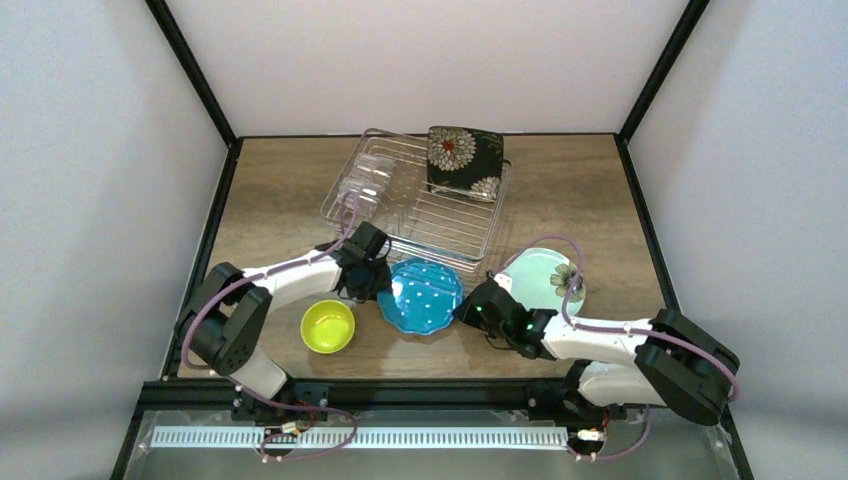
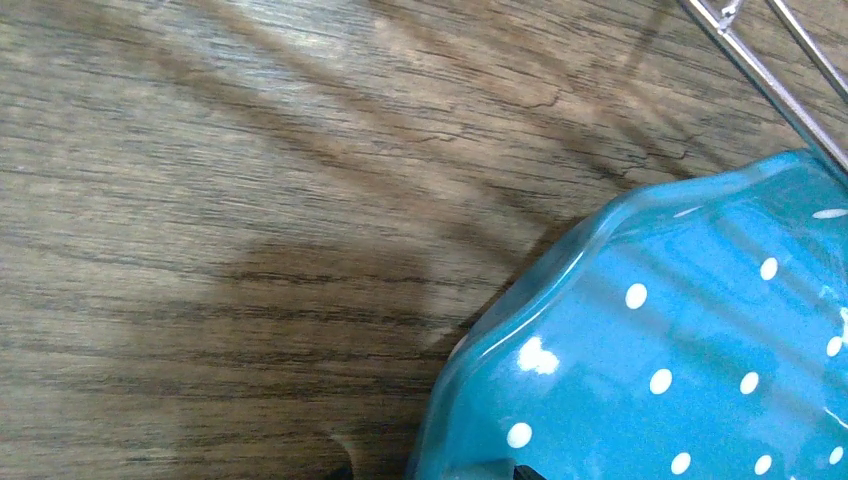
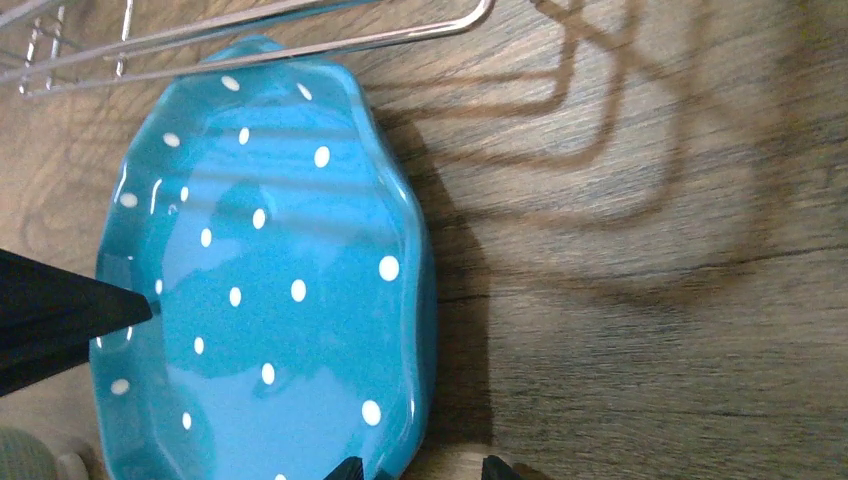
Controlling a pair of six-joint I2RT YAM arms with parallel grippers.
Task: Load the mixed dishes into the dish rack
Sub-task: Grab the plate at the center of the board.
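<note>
Left gripper (image 1: 374, 284) stands wide open at the left rim of the teal plate (image 1: 421, 297), which lies flat on the table (image 1: 560, 190), just before the rack (image 1: 415, 215). Right gripper (image 1: 466, 312) is open astride the right rim; its own camera cuts off nearly all of it.

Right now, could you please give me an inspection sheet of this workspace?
Surface: wooden table.
Job's things: black floral plate and clear glass in the dish rack; teal dotted plate, yellow-green bowl and mint plate on the table.
Clutter: nothing seen.
Pincers: left pincer and right pincer open, at opposite edges of the teal dotted plate.
Cables: purple cables along both arms; the right one arcs above the mint plate.
Surroundings: white walls, black frame.
</note>
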